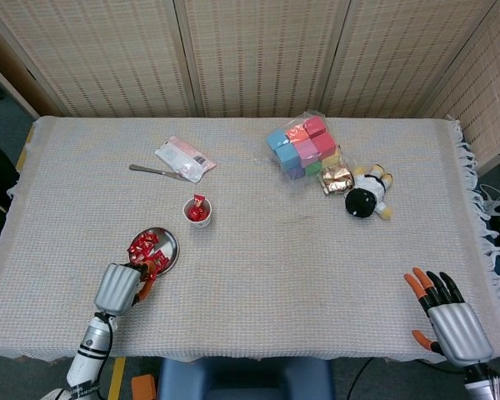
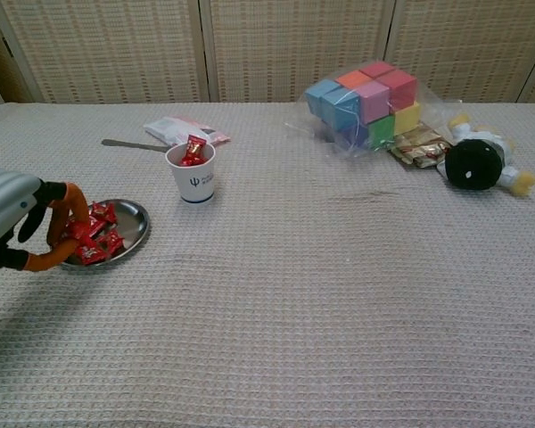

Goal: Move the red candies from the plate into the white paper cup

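The left hand (image 2: 22,227) curls its orange-tipped fingers (image 2: 67,207) down at the near-left rim of the plate (image 2: 134,217), apparently pinching one of the red candies (image 2: 94,234) piled there, though the grip is partly hidden. The white paper cup (image 2: 192,173), holding candy, stands just beyond. The right hand (image 1: 446,317) hovers released, fingers apart, above the surface (image 1: 300,250) at near right.

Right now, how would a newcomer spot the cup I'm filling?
Start at the knife and white packet on the table's far left. Just nearer the robot stands the cup, between them and the plate. It is the only upright white container, with red candies poking out.
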You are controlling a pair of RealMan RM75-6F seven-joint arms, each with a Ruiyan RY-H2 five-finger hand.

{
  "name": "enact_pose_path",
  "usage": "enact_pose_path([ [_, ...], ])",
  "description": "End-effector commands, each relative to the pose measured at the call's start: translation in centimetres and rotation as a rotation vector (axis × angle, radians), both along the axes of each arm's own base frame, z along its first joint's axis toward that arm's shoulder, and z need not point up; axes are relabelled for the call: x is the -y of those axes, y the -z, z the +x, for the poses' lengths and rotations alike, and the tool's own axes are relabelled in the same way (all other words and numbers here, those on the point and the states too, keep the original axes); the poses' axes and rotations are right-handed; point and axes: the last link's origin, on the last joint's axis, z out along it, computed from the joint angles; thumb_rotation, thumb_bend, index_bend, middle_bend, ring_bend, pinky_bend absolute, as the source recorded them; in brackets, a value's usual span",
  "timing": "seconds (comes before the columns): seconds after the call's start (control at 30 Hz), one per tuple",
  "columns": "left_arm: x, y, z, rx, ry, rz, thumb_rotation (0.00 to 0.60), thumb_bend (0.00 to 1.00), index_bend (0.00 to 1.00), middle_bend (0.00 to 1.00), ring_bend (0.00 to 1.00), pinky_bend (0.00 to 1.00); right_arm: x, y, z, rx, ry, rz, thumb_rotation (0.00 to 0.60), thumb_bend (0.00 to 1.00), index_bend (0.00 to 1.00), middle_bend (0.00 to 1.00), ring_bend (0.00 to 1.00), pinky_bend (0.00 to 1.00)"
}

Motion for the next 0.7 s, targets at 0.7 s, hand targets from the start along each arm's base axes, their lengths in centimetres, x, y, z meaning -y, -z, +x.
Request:
enact_pose_path([
  [0.7, -14.5, 2.0, 10.4, -0.128, 0.067, 0.060, 0.600, 0.41, 0.49, 0.59, 0.72, 1.00, 1.7, -0.1, -1.0, -0.013, 0.071, -0.028, 0.600, 0.11, 0.00, 0.00, 0.00, 0.00],
])
